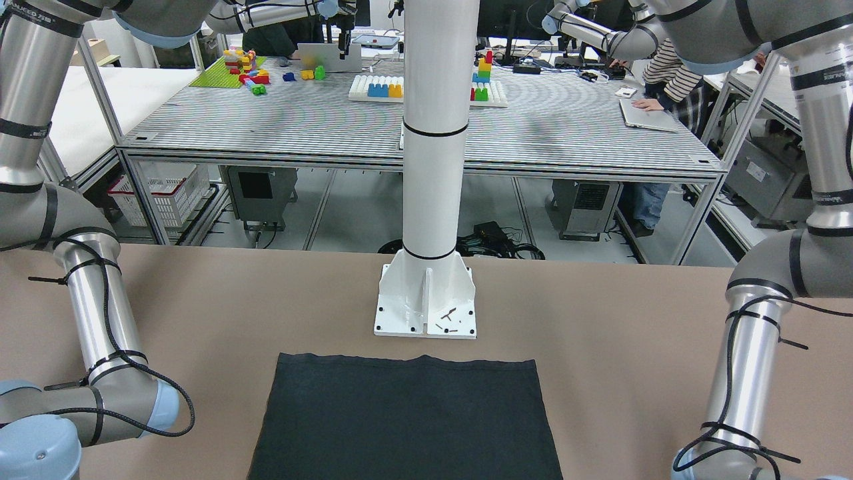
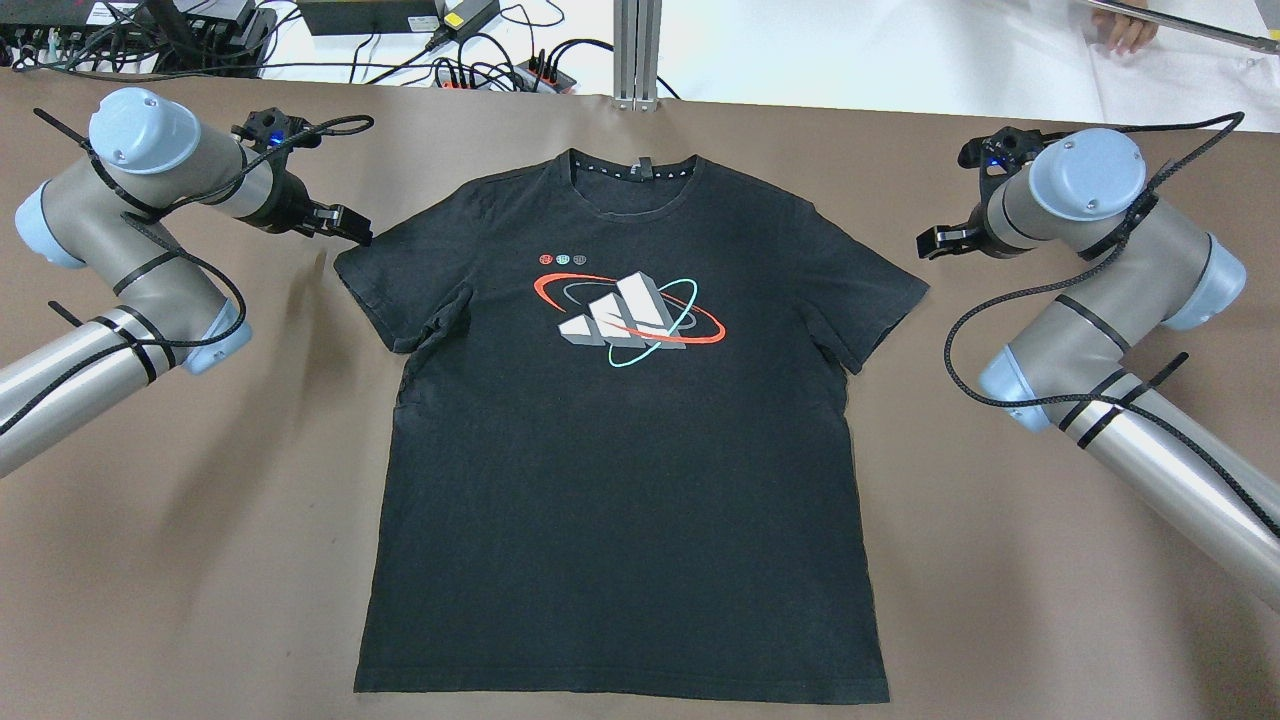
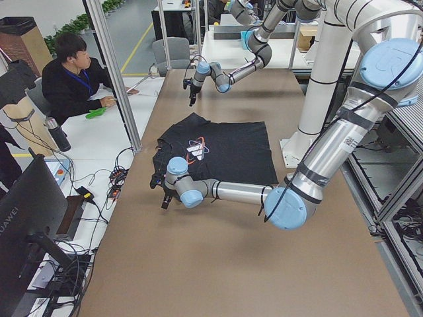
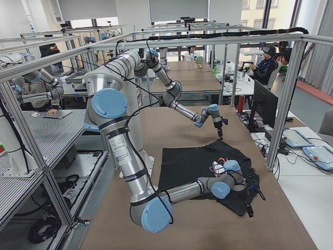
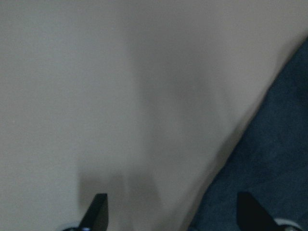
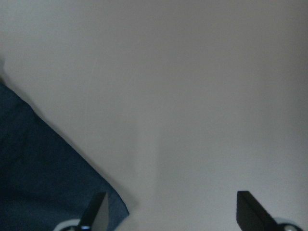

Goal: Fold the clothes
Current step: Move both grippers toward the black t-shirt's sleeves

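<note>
The left tool (image 2: 345,225) hangs in the upper left of the overhead view with its fingers spread and nothing between them. The right tool (image 2: 940,243), in the upper right, is spread and empty as well.

The black T-shirt (image 2: 620,430) lies flat and face up in the middle of the table (image 2: 200,560). Its print (image 2: 625,310) shows, its collar (image 2: 632,170) is toward the top of that view and its hem (image 2: 620,690) toward the bottom.

In the left wrist view the edge of the left-side sleeve (image 2: 385,290) runs diagonally between the fingertips, one over cloth and one over bare table. In the right wrist view the right-side sleeve (image 2: 880,295) only reaches the lower left corner, beside one fingertip, so most of that opening is over bare table.

This looks like the approach to the first pinch, with no fold begun.

- The right tool probably needs to move inward over the fabric before it closes, or it will grip only a corner.
- Both tools should go down until the lower finger slides under the cloth, and should take matching spots on the two sleeves.
- They should lift together so that the fold line stays straight.
- The puckered crease (image 2: 445,320) under the left-side sleeve may be folded in if it is not pulled taut first.
- Both tools are still some way above the table.
</note>
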Robot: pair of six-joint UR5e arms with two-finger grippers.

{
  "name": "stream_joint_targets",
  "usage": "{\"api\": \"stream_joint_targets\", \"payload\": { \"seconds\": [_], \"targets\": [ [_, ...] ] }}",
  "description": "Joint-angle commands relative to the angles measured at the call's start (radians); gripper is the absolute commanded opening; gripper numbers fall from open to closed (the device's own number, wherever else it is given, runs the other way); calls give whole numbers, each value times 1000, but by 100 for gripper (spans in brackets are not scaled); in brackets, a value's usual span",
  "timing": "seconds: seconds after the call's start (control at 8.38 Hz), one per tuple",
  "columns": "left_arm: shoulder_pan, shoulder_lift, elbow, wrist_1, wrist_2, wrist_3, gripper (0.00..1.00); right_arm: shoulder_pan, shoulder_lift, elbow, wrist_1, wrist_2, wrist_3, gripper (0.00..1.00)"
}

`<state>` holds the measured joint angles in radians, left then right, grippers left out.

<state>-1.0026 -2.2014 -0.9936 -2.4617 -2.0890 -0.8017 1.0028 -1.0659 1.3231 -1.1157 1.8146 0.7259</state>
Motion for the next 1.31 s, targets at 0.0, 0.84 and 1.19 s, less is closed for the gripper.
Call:
{"api": "stream_joint_targets", "payload": {
  "seconds": [0.0, 0.84, 1.19],
  "targets": [
    [15, 8, -3, -6, 0, -5, 74, -4, -3, -1, -1, 0, -2, 94],
    [30, 48, -31, -56, 0, -42, 24, -10, -8, -2, 1, -6, -5, 94],
    [27, 49, -68, -56, 0, -88, 0, -10, -8, -2, 1, -8, -5, 94]
  ]
}}
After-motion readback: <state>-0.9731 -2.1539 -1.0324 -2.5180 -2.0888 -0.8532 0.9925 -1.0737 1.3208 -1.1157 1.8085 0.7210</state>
